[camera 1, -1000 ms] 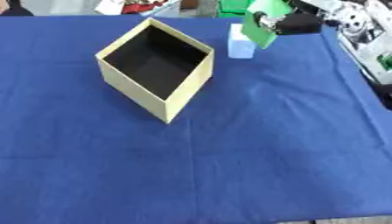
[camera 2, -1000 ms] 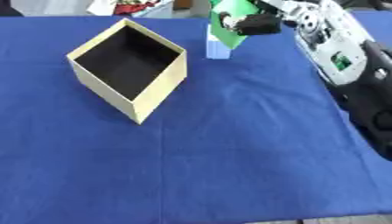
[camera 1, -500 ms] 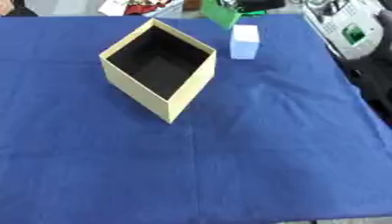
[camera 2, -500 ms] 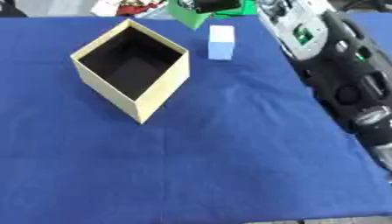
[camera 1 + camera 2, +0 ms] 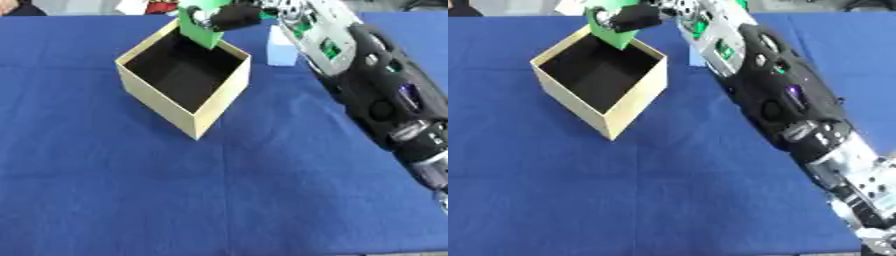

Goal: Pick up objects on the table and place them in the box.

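An open tan cardboard box (image 5: 194, 113) with a dark inside stands on the blue table, turned corner-on. My right hand (image 5: 229, 16) reaches in from the right and is shut on a green block (image 5: 198, 24), held tilted above the box's far corner. A small pale blue-white block (image 5: 281, 46) stands on the cloth just right of the box, partly hidden behind my right arm. My left hand is in neither view.
The blue cloth (image 5: 175, 190) covers the whole table. My long black and silver right arm (image 5: 780, 95) stretches across the right side. Red and white clutter (image 5: 149, 6) lies beyond the far edge.
My right hand has carried the green object leftward from beside the pale block to above the box's far corner. The arm now stretches further across the table.
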Robot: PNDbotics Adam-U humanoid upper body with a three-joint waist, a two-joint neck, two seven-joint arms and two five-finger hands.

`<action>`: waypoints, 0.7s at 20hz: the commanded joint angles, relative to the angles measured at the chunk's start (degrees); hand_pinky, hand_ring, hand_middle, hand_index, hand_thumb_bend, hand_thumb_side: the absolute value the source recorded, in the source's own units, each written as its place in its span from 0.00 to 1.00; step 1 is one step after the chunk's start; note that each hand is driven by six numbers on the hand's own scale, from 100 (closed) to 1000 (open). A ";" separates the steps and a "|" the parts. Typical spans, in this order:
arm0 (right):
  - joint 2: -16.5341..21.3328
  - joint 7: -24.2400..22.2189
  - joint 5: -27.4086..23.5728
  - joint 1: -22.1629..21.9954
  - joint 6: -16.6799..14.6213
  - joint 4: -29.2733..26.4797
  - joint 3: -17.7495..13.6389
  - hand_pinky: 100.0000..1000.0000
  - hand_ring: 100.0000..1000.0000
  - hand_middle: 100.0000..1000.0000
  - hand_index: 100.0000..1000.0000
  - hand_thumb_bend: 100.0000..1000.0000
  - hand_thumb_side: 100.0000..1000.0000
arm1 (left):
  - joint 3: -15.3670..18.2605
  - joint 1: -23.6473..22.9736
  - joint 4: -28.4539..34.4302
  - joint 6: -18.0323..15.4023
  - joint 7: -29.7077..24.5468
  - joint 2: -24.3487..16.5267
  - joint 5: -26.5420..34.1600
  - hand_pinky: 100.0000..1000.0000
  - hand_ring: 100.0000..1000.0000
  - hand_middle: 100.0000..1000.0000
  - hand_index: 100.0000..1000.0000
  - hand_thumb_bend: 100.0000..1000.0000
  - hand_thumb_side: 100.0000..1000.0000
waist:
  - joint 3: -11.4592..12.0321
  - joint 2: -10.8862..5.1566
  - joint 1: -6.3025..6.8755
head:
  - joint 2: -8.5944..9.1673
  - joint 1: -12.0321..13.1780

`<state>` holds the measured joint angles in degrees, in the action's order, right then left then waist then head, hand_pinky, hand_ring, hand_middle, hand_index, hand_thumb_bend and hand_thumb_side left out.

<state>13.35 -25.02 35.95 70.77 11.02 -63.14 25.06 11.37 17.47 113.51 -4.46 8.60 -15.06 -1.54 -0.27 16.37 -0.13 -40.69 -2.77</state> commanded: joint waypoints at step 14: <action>-4.78 -0.67 5.85 0.52 -3.50 6.83 -0.69 0.70 0.72 0.70 0.89 0.00 0.88 | -0.06 1.01 1.08 -0.08 -0.74 0.04 0.37 0.68 0.58 0.60 0.69 0.08 0.89 | 0.91 -0.13 0.23 | 1.59 -0.79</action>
<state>8.39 -25.41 41.03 70.13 8.00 -56.12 24.58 11.18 17.76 113.51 -4.49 8.11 -14.57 -1.45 0.50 17.27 -0.14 -39.70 -3.43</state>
